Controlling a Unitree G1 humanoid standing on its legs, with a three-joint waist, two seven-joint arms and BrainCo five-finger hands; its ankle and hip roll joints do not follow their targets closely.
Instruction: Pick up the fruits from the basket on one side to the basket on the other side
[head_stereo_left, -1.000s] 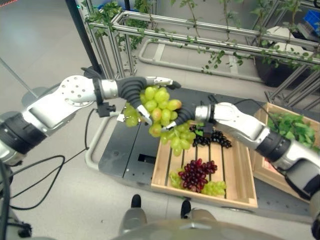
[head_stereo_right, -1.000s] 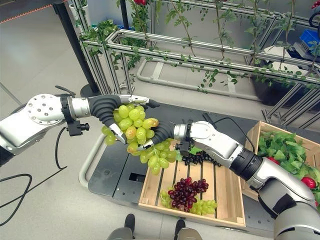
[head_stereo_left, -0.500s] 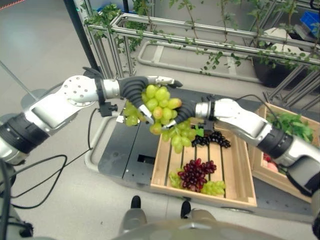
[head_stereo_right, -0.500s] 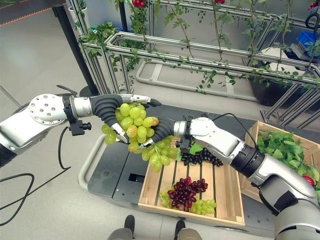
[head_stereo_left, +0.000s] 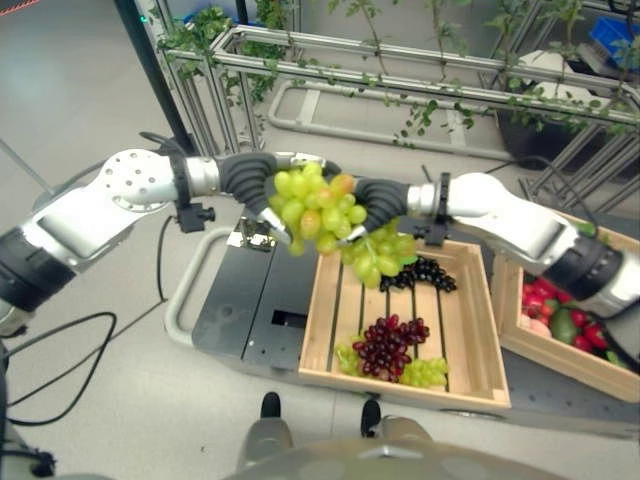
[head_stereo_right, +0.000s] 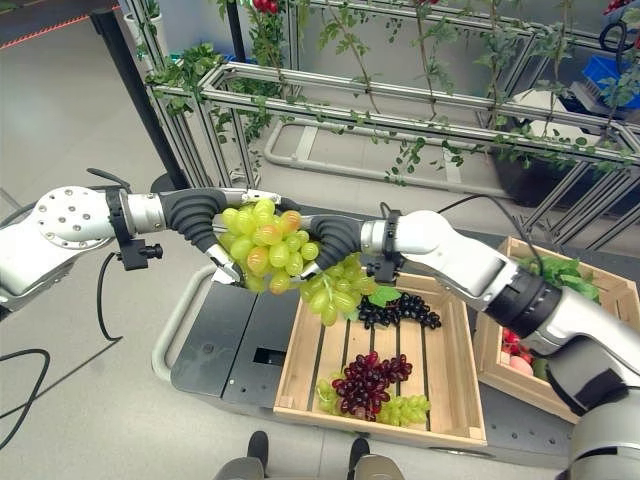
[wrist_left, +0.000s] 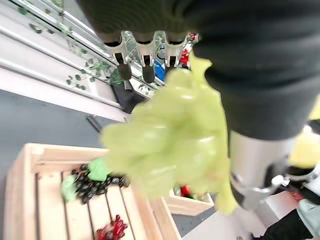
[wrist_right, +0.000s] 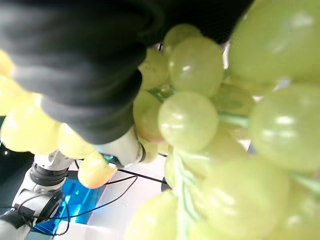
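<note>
I see both hands meeting on one large green grape bunch (head_stereo_left: 318, 212), held in the air above the far left corner of the wooden slatted crate (head_stereo_left: 322, 335). The left hand (head_stereo_left: 262, 192) comes in from the left; in the left wrist view its fingers (wrist_left: 145, 62) reach straight out past the top of the bunch, and in the eye views its thumb sits under the grapes, so the bunch is cradled between them. The right hand (head_stereo_right: 330, 236) presses into the bunch from the right side; its fingers are buried among the grapes and I cannot tell how they are set. The lower part of the bunch hangs over the crate's rim.

In the crate: a dark purple grape cluster (head_stereo_left: 422, 274) at the far end with a green leaf (head_stereo_right: 383, 296) beside it, a red grape cluster (head_stereo_left: 388, 347) nearer, touching a small green grape cluster (head_stereo_left: 424, 374). The crate sits on a dark cart (head_stereo_left: 245, 310). A second wooden crate (head_stereo_left: 566, 355) holding red fruit and greens stands just to the right.
</note>
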